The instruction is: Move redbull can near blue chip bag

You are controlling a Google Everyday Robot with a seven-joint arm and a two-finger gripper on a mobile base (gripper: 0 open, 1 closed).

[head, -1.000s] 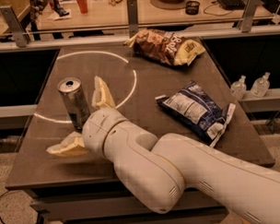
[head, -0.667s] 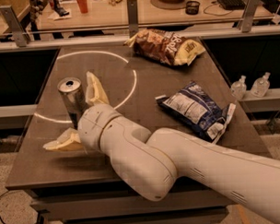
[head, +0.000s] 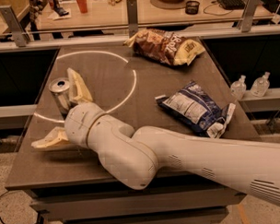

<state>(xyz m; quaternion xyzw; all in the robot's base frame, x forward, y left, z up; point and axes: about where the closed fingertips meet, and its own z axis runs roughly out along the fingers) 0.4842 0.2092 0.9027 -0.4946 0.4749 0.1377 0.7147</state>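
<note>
The redbull can (head: 60, 92) stands upright at the left of the dark table (head: 106, 64), its lower body hidden behind my wrist. My gripper (head: 64, 113) is open, with one tan finger (head: 79, 86) just right of the can and the other (head: 51, 140) in front of it near the table's front left. The can sits in the gap between them. The blue chip bag (head: 195, 107) lies flat at the right middle of the table, well away from the can.
A brown and yellow chip bag (head: 167, 44) lies at the table's back right. A white circle line (head: 129, 82) is marked on the tabletop. Two small clear bottles (head: 249, 86) stand on a ledge to the right. A desk with clutter runs behind.
My gripper has moved left across the table, so its open fingers now stand on either side of the can. The can has also moved left, but both bags have not moved.
</note>
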